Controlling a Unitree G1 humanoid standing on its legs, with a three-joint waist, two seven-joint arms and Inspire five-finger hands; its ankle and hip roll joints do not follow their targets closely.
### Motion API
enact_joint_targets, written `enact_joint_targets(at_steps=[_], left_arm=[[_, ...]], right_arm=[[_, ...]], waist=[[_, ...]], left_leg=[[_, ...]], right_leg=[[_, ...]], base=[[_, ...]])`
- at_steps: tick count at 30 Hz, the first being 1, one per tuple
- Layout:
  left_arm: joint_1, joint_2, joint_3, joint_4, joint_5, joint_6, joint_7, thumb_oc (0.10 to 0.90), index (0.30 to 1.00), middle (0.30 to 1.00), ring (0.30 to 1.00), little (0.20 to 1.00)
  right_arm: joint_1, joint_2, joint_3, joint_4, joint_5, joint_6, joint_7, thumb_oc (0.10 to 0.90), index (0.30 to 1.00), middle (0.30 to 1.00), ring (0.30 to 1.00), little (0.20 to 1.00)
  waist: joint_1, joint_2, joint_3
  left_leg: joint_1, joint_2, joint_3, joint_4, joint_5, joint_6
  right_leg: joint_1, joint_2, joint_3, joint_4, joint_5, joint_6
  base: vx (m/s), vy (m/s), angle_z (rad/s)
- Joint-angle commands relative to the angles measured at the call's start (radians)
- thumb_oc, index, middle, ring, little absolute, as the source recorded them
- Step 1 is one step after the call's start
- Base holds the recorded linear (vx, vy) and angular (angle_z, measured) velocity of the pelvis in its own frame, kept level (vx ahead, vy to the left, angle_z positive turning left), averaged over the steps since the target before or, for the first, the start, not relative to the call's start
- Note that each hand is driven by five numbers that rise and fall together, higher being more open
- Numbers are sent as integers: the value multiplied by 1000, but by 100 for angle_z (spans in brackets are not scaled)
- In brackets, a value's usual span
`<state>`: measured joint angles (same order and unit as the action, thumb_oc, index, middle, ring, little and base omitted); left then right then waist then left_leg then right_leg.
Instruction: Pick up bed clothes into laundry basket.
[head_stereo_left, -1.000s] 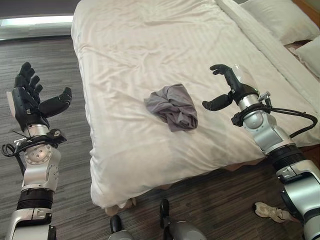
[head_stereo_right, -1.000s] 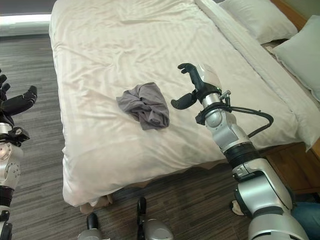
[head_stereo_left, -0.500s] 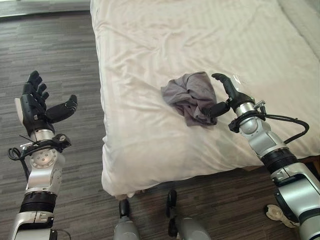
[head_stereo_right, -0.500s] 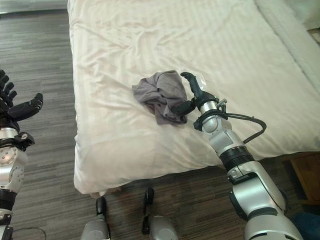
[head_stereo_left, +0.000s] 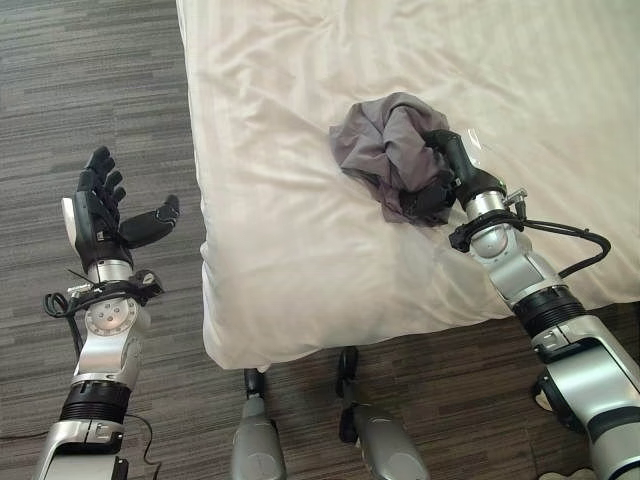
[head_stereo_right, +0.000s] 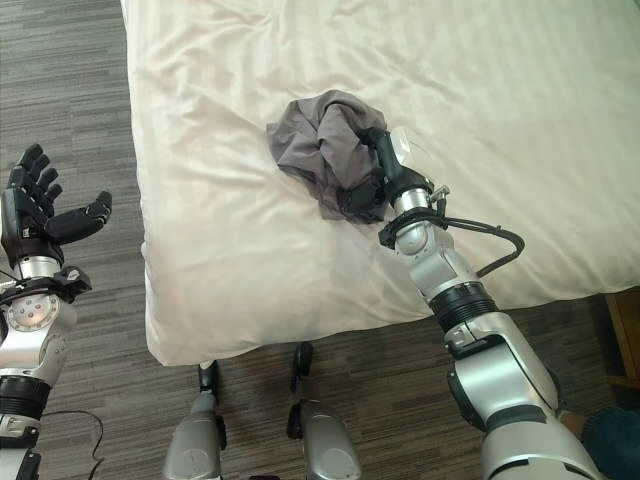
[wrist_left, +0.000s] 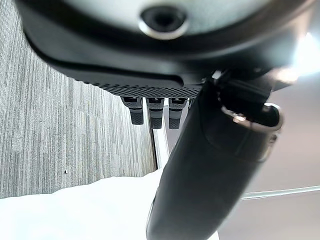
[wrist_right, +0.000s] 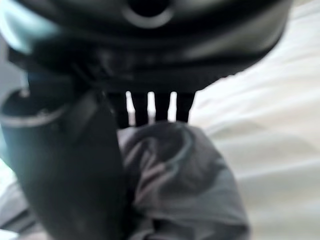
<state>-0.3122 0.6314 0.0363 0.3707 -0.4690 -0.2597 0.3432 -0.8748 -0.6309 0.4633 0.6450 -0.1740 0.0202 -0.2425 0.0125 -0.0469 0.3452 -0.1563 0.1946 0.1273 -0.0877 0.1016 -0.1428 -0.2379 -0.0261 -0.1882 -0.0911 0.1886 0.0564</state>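
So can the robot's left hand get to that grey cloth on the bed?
Probably not as it stands: the left hand hangs open over the floor beside the bed, while the right hand is already closing on the grey cloth.

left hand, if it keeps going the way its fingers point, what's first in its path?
Probably nothing near: the left hand is open over the floor beside the bed, fingers pointing up and away. The way looks free as far as shown, though depth is unclear.

The robot's right hand (head_stereo_left: 440, 180), a second ago open and apart beside the crumpled grey cloth garment (head_stereo_left: 385, 148), now curls its fingers into the cloth's near side.
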Motion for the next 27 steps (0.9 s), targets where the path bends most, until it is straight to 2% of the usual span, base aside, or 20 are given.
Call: enact_joint_targets(at_steps=[1, 2, 4, 5, 6, 7, 9, 11, 12, 14, 15, 18, 23, 24, 25, 26, 27], left_arm=[[-89, 45, -2, -101, 23, -123, 7, 800, 900, 900, 900, 900], [-95, 50, -3, -100, 16, -121, 7, 800, 900, 900, 900, 900], [-97, 51, -3, -100, 16, -121, 7, 800, 900, 900, 900, 900], [-104, 66, -1, -95, 17, -111, 14, 800, 900, 900, 900, 900], [-111, 88, 17, -72, 6, -112, 38, 800, 900, 900, 900, 900], [-113, 89, 17, -71, 5, -112, 37, 800, 900, 900, 900, 900], [-141, 104, 23, -46, -17, -117, 51, 800, 900, 900, 900, 900], [-192, 121, 13, -3, -44, -128, 71, 800, 900, 900, 900, 900], [-217, 138, 11, 10, -62, -131, 73, 800, 900, 900, 900, 900], [-241, 152, 12, 18, -80, -135, 81, 800, 900, 900, 900, 900], [-230, 163, 18, 20, -79, -127, 80, 800, 900, 900, 900, 900], [-223, 174, 24, 31, -79, -119, 73, 800, 900, 900, 900, 900], [-196, 172, 46, -60, -44, -112, 65, 800, 900, 900, 900, 900], [-194, 171, 46, -64, -41, -110, 67, 800, 900, 900, 900, 900], [-222, 165, 32, -140, -21, -119, 66, 800, 900, 900, 900, 900], [-230, 157, 35, -170, -19, -123, 68, 800, 900, 900, 900, 900], [-236, 145, 27, -191, -10, -117, 72, 800, 900, 900, 900, 900]], right_arm=[[-99, 8, 35, 1, -8, -22, -14, 400, 300, 300, 300, 300], [-108, -17, 26, -2, 1, -21, -18, 400, 300, 300, 300, 300], [-109, -18, 25, -3, 1, -20, -18, 400, 300, 300, 300, 300], [-121, -35, 2, -15, 18, -21, -35, 400, 300, 300, 300, 300], [-165, -48, -11, -25, 56, -25, -66, 400, 300, 300, 300, 300], [-167, -48, -12, -25, 57, -25, -66, 400, 300, 300, 300, 300], [-220, -47, -17, -38, 93, -33, -88, 400, 300, 300, 300, 300], [-275, -57, -21, -27, 134, -45, -106, 400, 300, 300, 300, 300], [-295, -77, -27, -23, 153, -45, -106, 400, 300, 300, 300, 300], [-305, -141, -48, -35, 156, -44, -113, 400, 300, 300, 300, 300], [-296, -160, -51, -41, 156, -37, -111, 400, 300, 300, 300, 300], [-252, -233, -104, -69, 146, -32, -131, 400, 300, 300, 300, 300], [-78, -257, -219, -149, 102, -15, -127, 400, 300, 300, 300, 300], [-71, -256, -225, -153, 100, -14, -127, 400, 300, 300, 300, 300], [-12, -264, -266, -192, 75, -10, -132, 400, 300, 300, 300, 300], [14, -267, -293, -221, 59, -5, -138, 400, 300, 300, 300, 300], [59, -251, -329, -268, 41, 0, -149, 400, 300, 300, 300, 300]], waist=[[6, -18, -49], [-3, -21, -62], [-1, -22, -59], [-12, -34, -78], [2, -63, -92], [2, -65, -90], [24, -83, -105], [30, -92, -136], [19, -90, -162], [-19, -83, -206], [-24, -85, -218], [-71, -93, -251], [-123, -107, -269], [-120, -113, -267], [-144, -124, -267], [-157, -132, -262], [-164, -133, -259]], left_leg=[[47, 17, 83, 0, 6, -16], [92, 16, 96, 0, -17, -12], [90, 15, 97, 0, -11, -11], [135, 8, 98, 11, -33, -4], [149, -12, -10, 97, -99, -9], [143, -13, -10, 102, -97, -8], [150, -31, -167, 163, -146, -10], [186, -43, -281, 143, -172, -9], [216, -39, -294, 111, -188, -3], [261, -24, -255, 66, -183, 3], [271, -32, -243, 49, -167, 8], [323, -61, -205, 6, -170, 29], [361, -109, -141, 0, -201, 68], [358, -113, -139, 0, -190, 67], [368, -126, -120, 0, -204, 74], [363, -133, -115, 0, -189, 74], [362, -134, -107, 0, -187, 79]], right_leg=[[108, -73, 6, 4, -149, 85], [144, -78, 13, 4, -162, 86], [142, -78, 14, 4, -157, 85], [176, -77, 36, 4, -162, 85], [197, -68, 97, 4, -168, 76], [194, -69, 97, 4, -163, 75], [208, -63, 150, 4, -158, 72], [210, -60, 188, 13, -148, 77], [215, -60, 188, 12, -158, 82], [220, -83, 180, 18, -149, 97], [217, -92, 179, 24, -136, 101], [215, -112, 202, 47, -116, 125], [194, -140, 221, 95, -90, 171], [188, -143, 226, 99, -80, 170], [184, -151, 239, 105, -58, 190], [174, -156, 246, 115, -30, 194], [166, -152, 251, 124, -31, 195]], base=[[62, 72, -1], [39, 56, -1], [24, 43, -3], [88, 96, -15], [72, 96, -23], [43, 63, -30], [-34, 52, -68], [-42, 117, -80], [25, 194, -75], [-62, 271, -58], [-142, 311, -23], [-134, 254, -26], [-140, 219, -43], [-152, 198, -45], [-213, 137, -48], [-245, 189, -50], [-234, 138, -21]])
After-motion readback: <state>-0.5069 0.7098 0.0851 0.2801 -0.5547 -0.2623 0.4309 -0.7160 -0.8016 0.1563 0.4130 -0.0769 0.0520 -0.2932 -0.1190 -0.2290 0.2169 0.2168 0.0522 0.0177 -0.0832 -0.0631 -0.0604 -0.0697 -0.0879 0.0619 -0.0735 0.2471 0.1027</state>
